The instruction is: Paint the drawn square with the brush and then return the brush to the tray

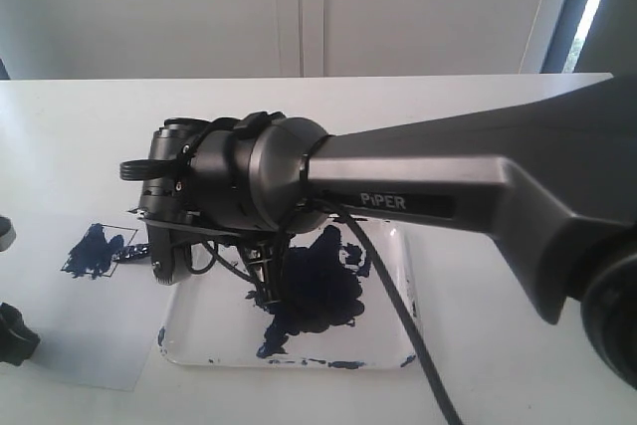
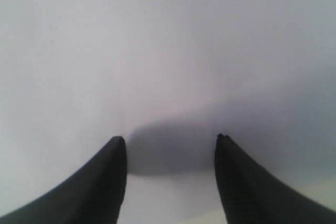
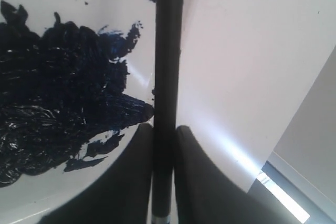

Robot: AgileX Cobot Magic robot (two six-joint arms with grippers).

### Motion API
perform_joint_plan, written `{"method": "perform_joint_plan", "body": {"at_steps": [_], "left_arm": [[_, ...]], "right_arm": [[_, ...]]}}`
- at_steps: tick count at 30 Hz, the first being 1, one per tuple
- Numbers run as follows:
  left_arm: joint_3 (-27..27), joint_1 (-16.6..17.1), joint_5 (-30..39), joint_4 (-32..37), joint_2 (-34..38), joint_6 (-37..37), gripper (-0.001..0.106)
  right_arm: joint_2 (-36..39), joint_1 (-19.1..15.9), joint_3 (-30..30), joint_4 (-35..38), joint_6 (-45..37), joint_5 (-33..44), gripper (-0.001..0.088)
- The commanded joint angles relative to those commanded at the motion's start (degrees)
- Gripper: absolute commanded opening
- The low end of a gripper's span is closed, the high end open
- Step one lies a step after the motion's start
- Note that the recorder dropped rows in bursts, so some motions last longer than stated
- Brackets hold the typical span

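The tray (image 1: 390, 340) lies in the middle of the table with its big navy blot (image 1: 318, 291) inside. My right gripper (image 1: 261, 284) hangs over it, reaching across from the right. In the right wrist view that gripper (image 3: 165, 127) is shut on the brush (image 3: 168, 51), a thin black stick running past the blot (image 3: 52, 103); its tip is out of view. The drawn square (image 1: 100, 251), smeared with navy paint, sits to the tray's left. My left gripper (image 2: 170, 140) stands open above a bare white surface, holding nothing.
The square is on a flat paper sheet (image 1: 70, 345) left of the tray. Dark parts, probably of the left arm (image 1: 14, 335), show at the left edge of the exterior view. A white wall stands behind the table's far edge (image 1: 299, 77).
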Motion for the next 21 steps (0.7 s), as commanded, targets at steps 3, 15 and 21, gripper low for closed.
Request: {"method": "perform_joint_plan", "body": {"at_steps": [3, 15, 21], "left_arm": [[0.0, 0.0, 0.0, 0.0, 0.0, 0.0, 0.056], [0.0, 0.0, -0.11, 0.0, 0.0, 0.0, 0.056], [0.0, 0.0, -0.11, 0.0, 0.0, 0.0, 0.056]], "right_arm": [[0.0, 0.2, 0.0, 0.0, 0.0, 0.17, 0.0], [0.0, 0.29, 0.0, 3.14, -3.16, 1.76, 0.0], [0.0, 0.29, 0.0, 3.04, -3.53, 1.54, 0.0]]}}
